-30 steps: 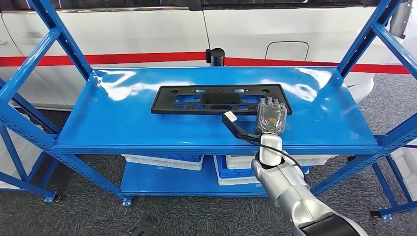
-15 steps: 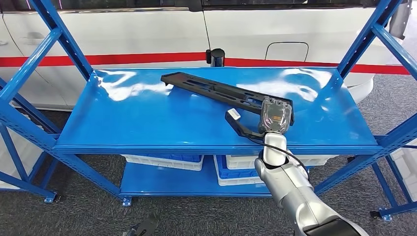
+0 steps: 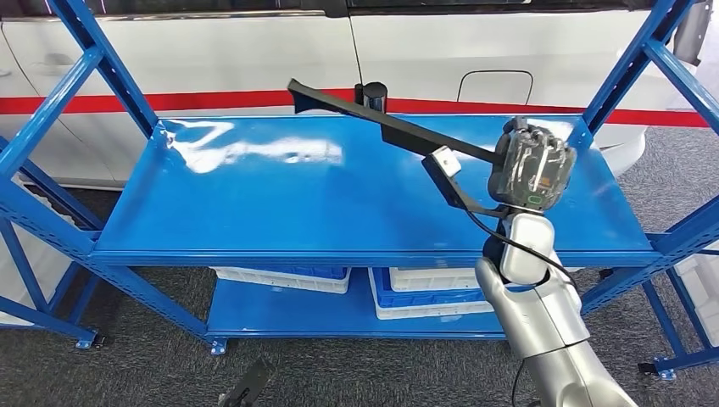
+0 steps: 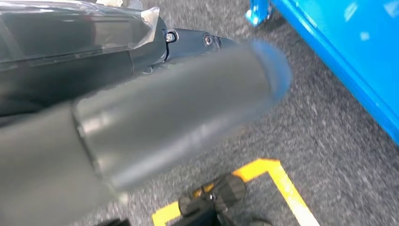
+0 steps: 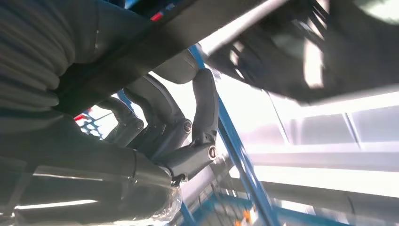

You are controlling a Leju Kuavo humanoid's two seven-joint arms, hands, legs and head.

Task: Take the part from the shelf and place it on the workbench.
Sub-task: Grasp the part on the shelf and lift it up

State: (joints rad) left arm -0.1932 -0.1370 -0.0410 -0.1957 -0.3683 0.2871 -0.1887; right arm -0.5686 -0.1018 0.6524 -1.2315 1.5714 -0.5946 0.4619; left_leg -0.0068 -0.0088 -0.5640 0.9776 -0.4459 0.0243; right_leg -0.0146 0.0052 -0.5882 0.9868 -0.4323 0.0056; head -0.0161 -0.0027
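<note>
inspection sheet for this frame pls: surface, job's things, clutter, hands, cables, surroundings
Surface: glossy blue shelf top, glare patches, nothing lying on it.
Job's things: long black part lifted clear of the shelf, tilted, its far end highest; workbench nothing seen.
Clutter: white and blue bins on the lower shelf.
Hands: right hand grips the part at its near end; left hand hangs low over the floor, nothing seen in it, finger state unclear.
Cables: black cable loops along the right wrist.
Surroundings: white vehicle with a red stripe behind the shelf; grey carpet floor with a yellow marking.
</note>
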